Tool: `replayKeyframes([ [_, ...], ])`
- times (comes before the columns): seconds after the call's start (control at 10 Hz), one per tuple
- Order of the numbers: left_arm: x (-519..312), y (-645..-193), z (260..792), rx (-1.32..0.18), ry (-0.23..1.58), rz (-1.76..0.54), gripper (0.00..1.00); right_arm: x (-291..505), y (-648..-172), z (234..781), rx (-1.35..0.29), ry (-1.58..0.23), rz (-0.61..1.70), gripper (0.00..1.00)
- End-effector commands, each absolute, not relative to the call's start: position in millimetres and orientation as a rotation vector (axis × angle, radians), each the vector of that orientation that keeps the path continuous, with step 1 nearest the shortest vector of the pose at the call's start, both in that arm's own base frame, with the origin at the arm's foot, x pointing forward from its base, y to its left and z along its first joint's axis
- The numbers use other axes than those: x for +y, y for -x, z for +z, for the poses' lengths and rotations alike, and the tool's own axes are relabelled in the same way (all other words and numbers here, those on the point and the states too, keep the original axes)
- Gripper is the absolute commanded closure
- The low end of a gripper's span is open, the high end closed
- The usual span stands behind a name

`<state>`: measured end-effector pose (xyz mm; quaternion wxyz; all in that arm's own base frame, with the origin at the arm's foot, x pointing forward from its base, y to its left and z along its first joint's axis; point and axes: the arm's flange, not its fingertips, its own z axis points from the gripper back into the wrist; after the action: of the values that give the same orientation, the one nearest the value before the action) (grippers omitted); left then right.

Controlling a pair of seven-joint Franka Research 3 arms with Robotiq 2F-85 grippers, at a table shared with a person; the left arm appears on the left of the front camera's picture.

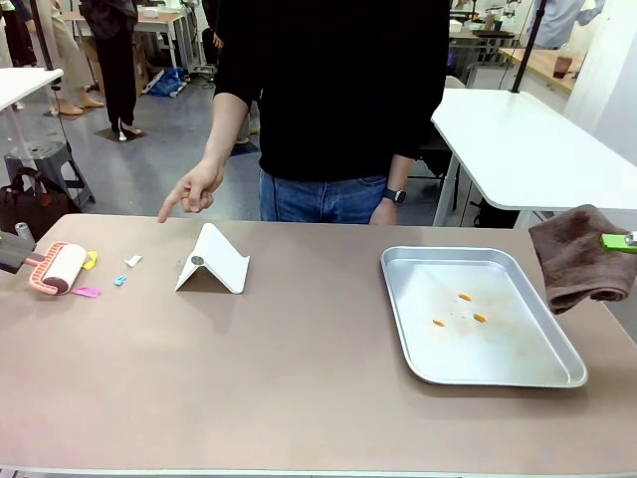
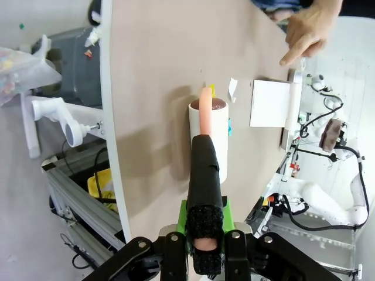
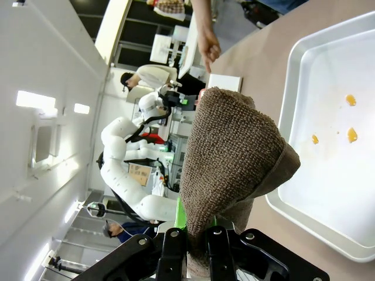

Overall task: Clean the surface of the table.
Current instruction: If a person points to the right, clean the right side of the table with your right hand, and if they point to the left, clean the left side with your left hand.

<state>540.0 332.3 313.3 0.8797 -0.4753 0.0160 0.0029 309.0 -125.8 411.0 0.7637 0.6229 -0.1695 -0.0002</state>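
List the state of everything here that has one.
Lint roller, roll resting on the table beside paper scraps.
Left gripper, shut on the roller's handle.
Cloth, hanging bunched in the air.
Right gripper, shut on the cloth.
Tray, flat, dotted with orange bits.
Stand, upright like a tent.
Person's hand, pointing down.

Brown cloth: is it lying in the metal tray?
No, the right gripper holds the brown cloth up in the air, to the right of the metal tray.
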Motion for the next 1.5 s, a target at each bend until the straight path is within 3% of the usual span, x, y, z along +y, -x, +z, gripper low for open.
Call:
replayKeyframes([
  [0.0,304,-534,304,0.049,0.939,-0.010,0.77,-126,-308,413,-0.371,-1.351,0.003,1.00],
  [0.6,226,-529,312,0.073,0.902,-0.131,0.77,-126,-308,413,-0.371,-1.351,0.003,1.00],
  [1.2,202,-542,320,0.088,0.914,-0.173,0.77,-126,-308,413,-0.371,-1.351,0.003,1.00],
  [1.4,206,-543,332,0.031,0.965,-0.189,0.77,-126,-308,413,-0.371,-1.351,0.003,1.00],
])
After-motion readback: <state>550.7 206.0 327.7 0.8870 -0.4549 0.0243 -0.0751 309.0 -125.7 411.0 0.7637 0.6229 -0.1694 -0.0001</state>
